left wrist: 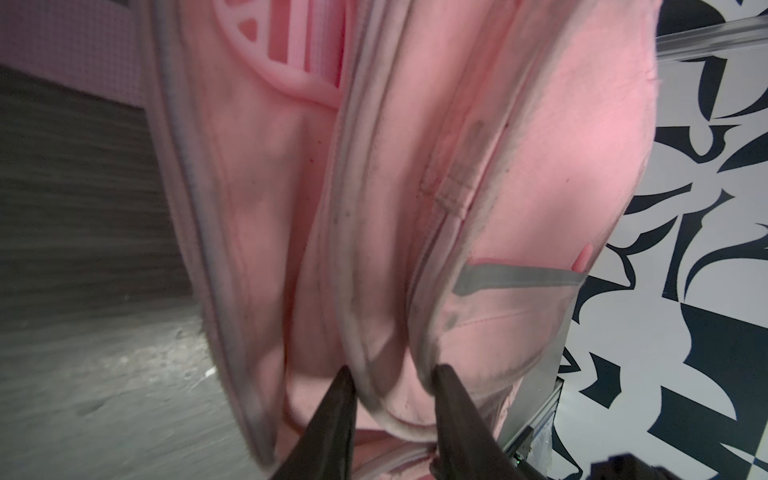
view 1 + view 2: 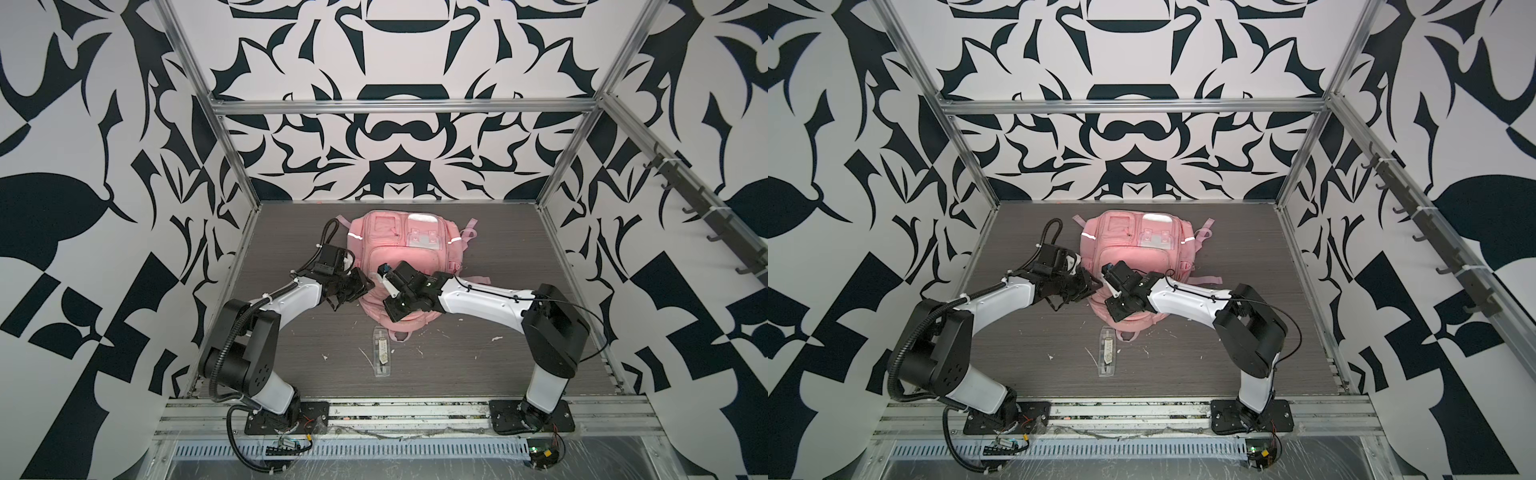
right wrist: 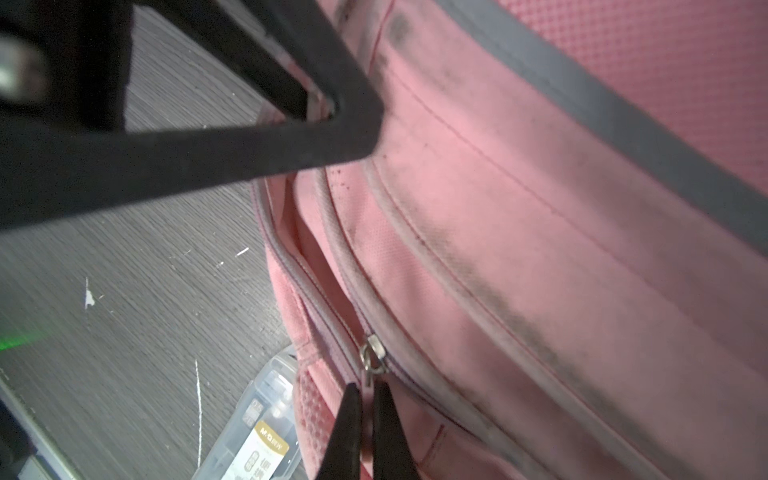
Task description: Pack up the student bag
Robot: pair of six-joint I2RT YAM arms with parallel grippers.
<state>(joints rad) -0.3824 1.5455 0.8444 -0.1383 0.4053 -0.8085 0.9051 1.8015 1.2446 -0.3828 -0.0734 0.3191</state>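
The student bag [image 2: 399,245] [image 2: 1133,245], pink with silver strips, lies flat at the back middle of the table in both top views. My left gripper [image 2: 365,289] [image 1: 392,372] is at its left side, jaws partly open astride a piped fold of the bag [image 1: 457,166]. My right gripper [image 2: 392,313] [image 3: 366,386] is over the bag's near end, shut on the pink zip pull that hangs from the metal slider [image 3: 375,348]. The zip behind the slider gapes a little. A finger [image 3: 208,158] of the left gripper crosses the right wrist view.
A clear plastic case [image 2: 382,351] [image 3: 262,428] with a gold label lies on the grey wood-grain table [image 2: 291,232] just in front of the bag. White scraps dot the table. Aluminium frame posts and patterned walls enclose the table on three sides.
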